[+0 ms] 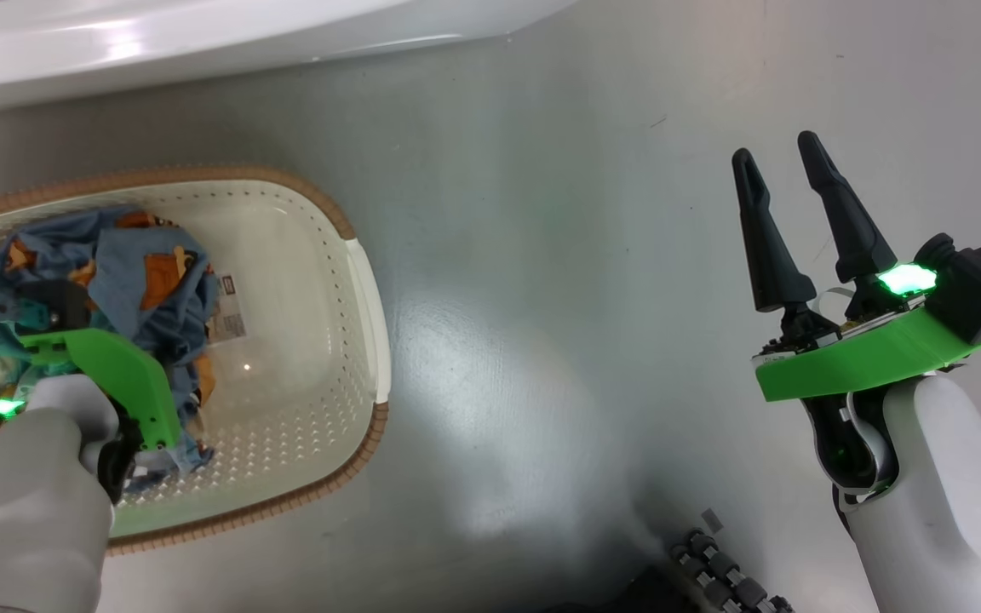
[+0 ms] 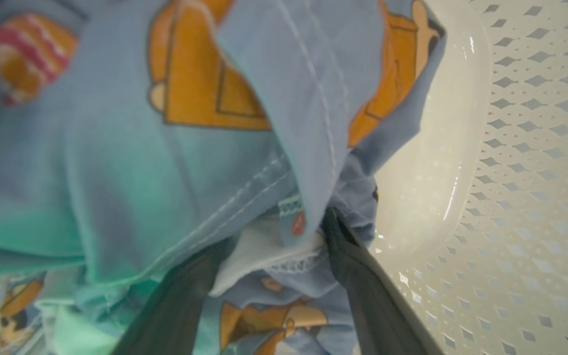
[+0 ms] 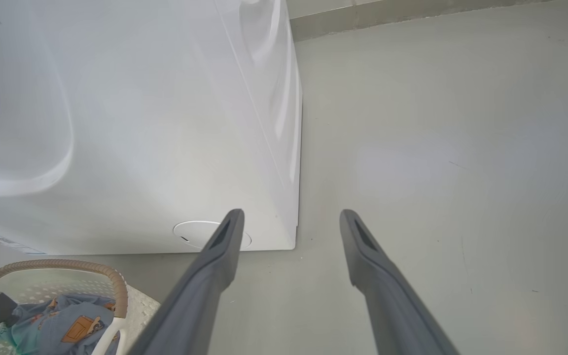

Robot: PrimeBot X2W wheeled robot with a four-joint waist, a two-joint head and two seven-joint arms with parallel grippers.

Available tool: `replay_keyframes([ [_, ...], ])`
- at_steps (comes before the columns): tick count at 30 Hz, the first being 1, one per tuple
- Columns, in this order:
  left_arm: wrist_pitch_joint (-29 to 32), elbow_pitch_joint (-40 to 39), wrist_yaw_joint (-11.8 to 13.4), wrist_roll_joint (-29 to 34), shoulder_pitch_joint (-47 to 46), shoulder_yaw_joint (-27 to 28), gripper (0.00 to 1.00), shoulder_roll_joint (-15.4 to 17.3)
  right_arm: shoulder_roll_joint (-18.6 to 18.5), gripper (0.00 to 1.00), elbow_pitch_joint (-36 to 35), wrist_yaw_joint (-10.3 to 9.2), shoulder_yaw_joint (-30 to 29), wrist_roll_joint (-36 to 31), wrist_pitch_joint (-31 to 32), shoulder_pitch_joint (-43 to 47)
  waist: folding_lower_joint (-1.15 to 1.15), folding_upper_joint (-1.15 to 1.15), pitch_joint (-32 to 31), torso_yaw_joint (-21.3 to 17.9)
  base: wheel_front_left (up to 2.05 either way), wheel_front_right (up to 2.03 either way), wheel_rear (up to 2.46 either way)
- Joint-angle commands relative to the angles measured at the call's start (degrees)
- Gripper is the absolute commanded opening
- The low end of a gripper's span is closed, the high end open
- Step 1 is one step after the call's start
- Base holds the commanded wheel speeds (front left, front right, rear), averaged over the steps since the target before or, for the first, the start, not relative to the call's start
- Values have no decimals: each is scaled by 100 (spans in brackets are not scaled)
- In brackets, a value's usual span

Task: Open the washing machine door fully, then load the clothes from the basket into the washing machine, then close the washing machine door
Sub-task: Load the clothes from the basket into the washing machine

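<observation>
Reaching down into the basket (image 1: 354, 281) beside the washing machine (image 3: 165, 123), the left fingers (image 2: 363, 286) are spread wide and pushed into the blue bear clothes (image 1: 116, 272), with cloth between them. The right fingers (image 1: 767, 247) hang wide apart over the floor (image 1: 542, 298), holding nothing.

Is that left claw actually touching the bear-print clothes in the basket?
Touching. The left wrist view shows the clothes bunched between the fingers of the left gripper, pressing against both.
</observation>
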Motion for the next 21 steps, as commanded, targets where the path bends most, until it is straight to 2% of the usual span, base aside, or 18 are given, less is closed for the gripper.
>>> replay_keyframes([
  [1,-43,20,107,-100,112,106,73,223,-30,100,-136,9,80,-33,-27,195,0,0,16,-9,0,0,0],
  [2,-120,20,137,-96,101,104,41,237,-31,100,-138,9,78,-33,-27,196,0,0,20,-15,0,0,0],
  [3,-151,21,143,-88,101,89,0,241,-31,100,-138,9,77,-33,-27,197,0,0,18,-20,0,0,0],
  [21,-683,28,-22,-279,265,30,0,117,-80,100,-7,9,109,-12,-27,177,0,0,-393,139,0,0,0],
])
